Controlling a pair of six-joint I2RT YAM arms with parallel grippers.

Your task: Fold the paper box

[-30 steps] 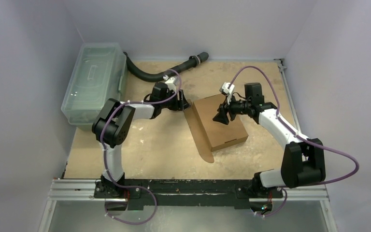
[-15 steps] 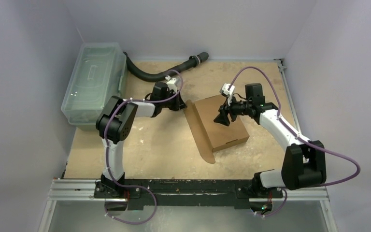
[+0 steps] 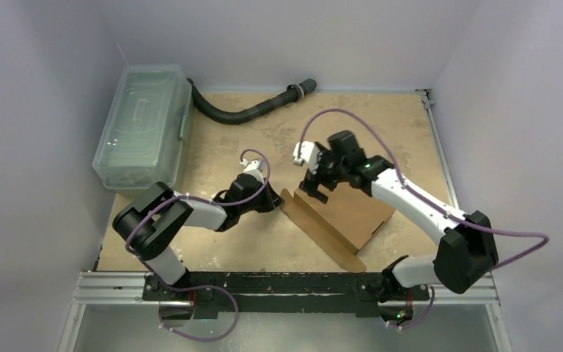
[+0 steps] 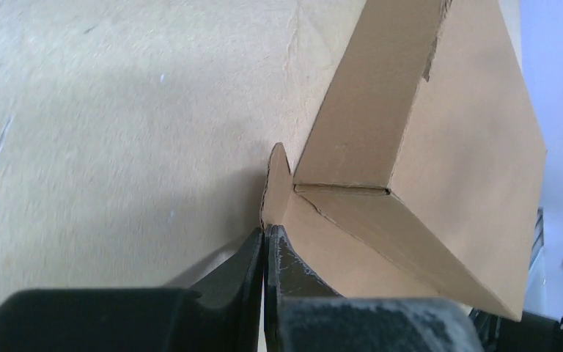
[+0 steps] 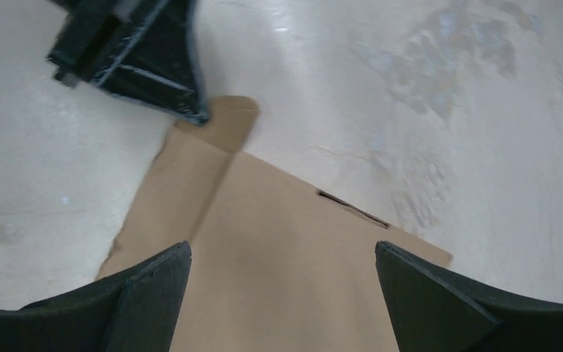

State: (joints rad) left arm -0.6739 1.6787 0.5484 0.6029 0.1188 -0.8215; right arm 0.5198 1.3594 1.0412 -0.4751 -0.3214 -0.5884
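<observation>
The paper box (image 3: 363,213) is a brown cardboard mailer lying at an angle on the table, its long front flap (image 3: 322,231) folded outward along the near-left side. My left gripper (image 3: 277,201) sits low at the box's left corner. In the left wrist view its fingers (image 4: 265,231) are shut on the edge of a small corner tab (image 4: 273,183) of the paper box (image 4: 447,147). My right gripper (image 3: 314,189) hovers over the box's left end, wide open. Its fingertips (image 5: 282,251) straddle the flat brown panel (image 5: 286,220) without touching it; the left gripper (image 5: 199,116) shows at that panel's tab.
A clear plastic lidded bin (image 3: 143,125) stands at the far left. A black ribbed hose (image 3: 249,111) curves along the back of the table. The metal rail (image 3: 286,290) with both arm bases runs along the near edge. White walls close in the sides.
The left gripper has shut and swung toward the near edge; the box has come with it and turned. The right gripper has opened wider and shifted left over the box.
</observation>
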